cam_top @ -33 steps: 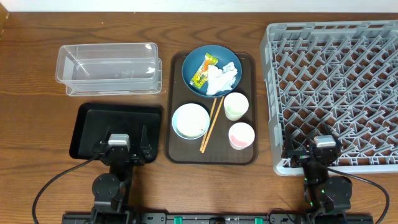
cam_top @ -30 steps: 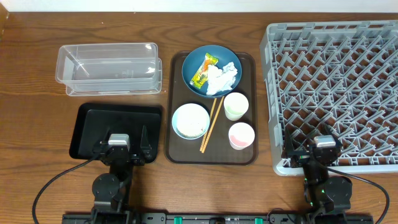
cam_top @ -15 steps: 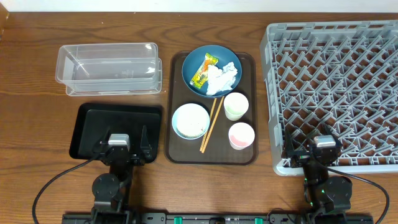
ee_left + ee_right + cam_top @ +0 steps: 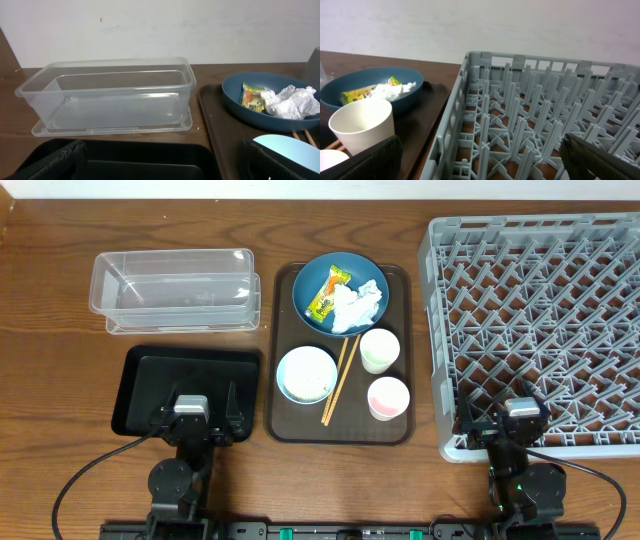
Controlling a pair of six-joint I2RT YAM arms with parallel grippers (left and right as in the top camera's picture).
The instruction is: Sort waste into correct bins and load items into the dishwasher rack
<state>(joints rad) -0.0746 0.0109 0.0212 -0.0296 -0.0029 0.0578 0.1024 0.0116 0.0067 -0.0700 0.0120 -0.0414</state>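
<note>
The dark blue bowl (image 4: 341, 293) sits at the back of the brown tray (image 4: 290, 425) and holds the yellow-green wrapper (image 4: 328, 292) and white tissue (image 4: 358, 306). The light blue bowl (image 4: 307, 374), chopsticks (image 4: 340, 382), pale cup (image 4: 380, 350) and pink cup (image 4: 389, 398) are also on the tray. The clear tub (image 4: 175, 288) and black tray (image 4: 190, 375) lie left. The grey rack (image 4: 540, 320) is right. My left gripper (image 4: 192, 416) is open over the black tray's front edge. My right gripper (image 4: 520, 418) is open over the rack's front edge. Both are empty.
In the left wrist view the clear tub (image 4: 110, 95) stands ahead, the blue bowl (image 4: 272, 102) to the right. In the right wrist view the pale cup (image 4: 362, 125) stands left of the rack wall (image 4: 452, 115). A white wall is behind the table.
</note>
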